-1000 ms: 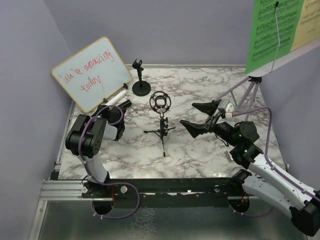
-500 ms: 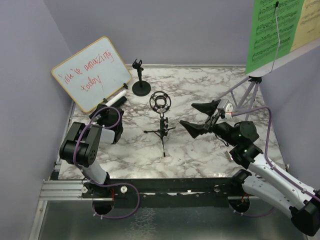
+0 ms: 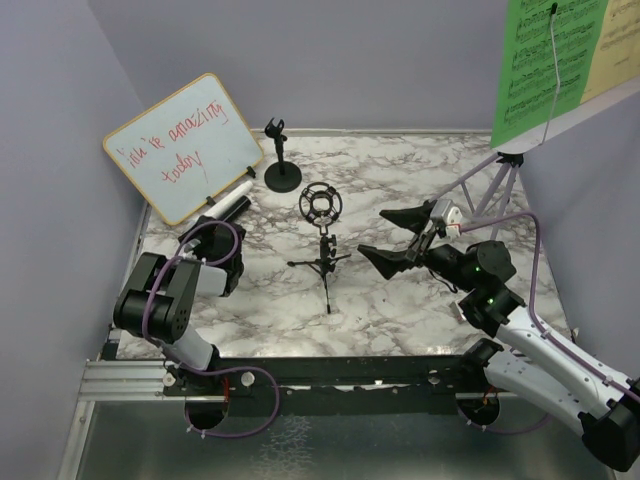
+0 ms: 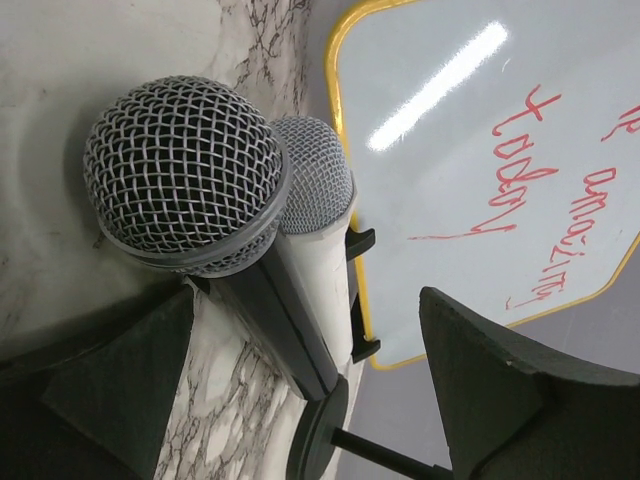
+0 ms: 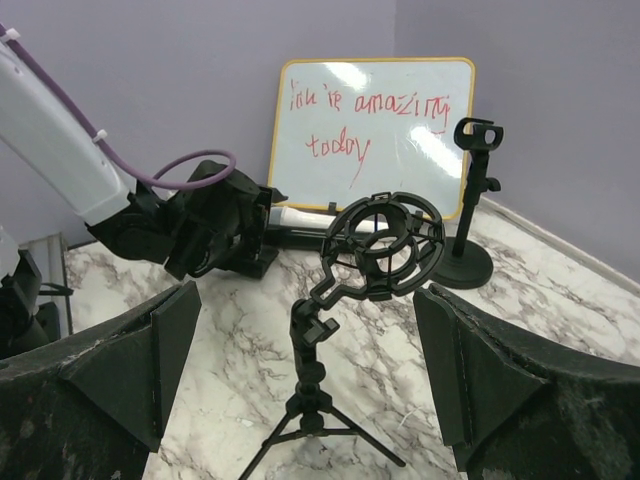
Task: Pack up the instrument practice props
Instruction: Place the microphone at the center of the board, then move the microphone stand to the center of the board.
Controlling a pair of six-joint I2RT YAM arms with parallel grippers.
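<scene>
Two grey-headed microphones lie side by side at the foot of the whiteboard, one black-bodied (image 4: 185, 175), one white-bodied (image 4: 318, 215), (image 3: 232, 205). My left gripper (image 3: 210, 228) is open just in front of their heads, its fingers (image 4: 500, 390) either side and apart from them. The black tripod with ring mount (image 3: 321, 225) stands mid-table. My right gripper (image 3: 393, 237) is open and empty to its right, facing it (image 5: 375, 250). The round-base mic holder (image 3: 281, 165) stands at the back. The lilac music rack (image 3: 495, 190) holds green (image 3: 540, 70) and yellow (image 3: 615, 40) sheets.
The yellow-framed whiteboard (image 3: 180, 145) with red writing leans against the left wall behind the microphones. Lilac walls close in the marble table (image 3: 400, 300) at the back and both sides. A black rail (image 3: 330, 372) runs along the near edge.
My left arm has folded down and back, its elbow moving toward the near left, with the gripper still by the microphones. The right arm has barely moved.
</scene>
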